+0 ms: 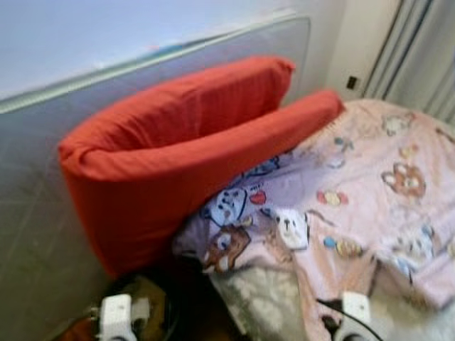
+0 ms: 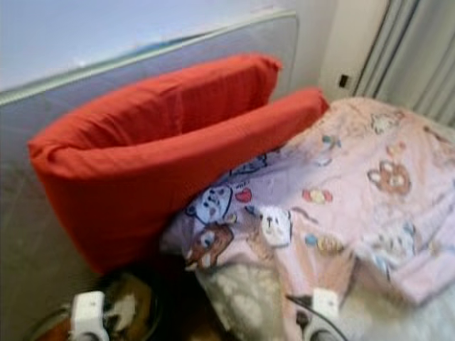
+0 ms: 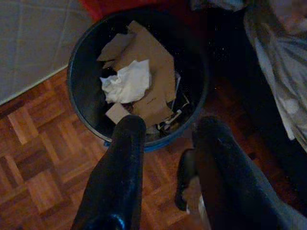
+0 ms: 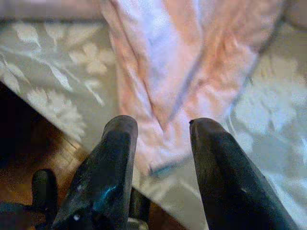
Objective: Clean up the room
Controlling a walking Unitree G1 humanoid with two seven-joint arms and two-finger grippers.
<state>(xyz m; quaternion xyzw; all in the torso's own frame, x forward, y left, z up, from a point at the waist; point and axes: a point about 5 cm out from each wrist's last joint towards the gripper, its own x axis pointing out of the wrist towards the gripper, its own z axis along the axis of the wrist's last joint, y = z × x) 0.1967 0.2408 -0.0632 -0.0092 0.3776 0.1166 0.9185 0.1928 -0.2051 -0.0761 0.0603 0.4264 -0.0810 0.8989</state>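
Left gripper [image 3: 165,132], fingers spread and empty, hangs above round dark bin [image 3: 79,96] holding cardboard and crumpled white paper [image 3: 127,81]; right gripper [image 4: 160,127], likewise released, hovers over pink cartoon-print blanket [image 1: 370,185], frame centre.

The left gripper [image 3: 165,132] hangs low with its two long black fingers [image 3: 115,177] parted and empty. The right gripper [image 4: 160,129] is likewise spread, pointing downward, holding nothing.

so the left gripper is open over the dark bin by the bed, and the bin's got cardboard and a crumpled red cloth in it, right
Not quite: the crumpled piece in the bin is white, not red, as the left wrist view shows. The rest holds: the left gripper is open above the dark bin, which holds cardboard and stands on the wood floor by the bed.
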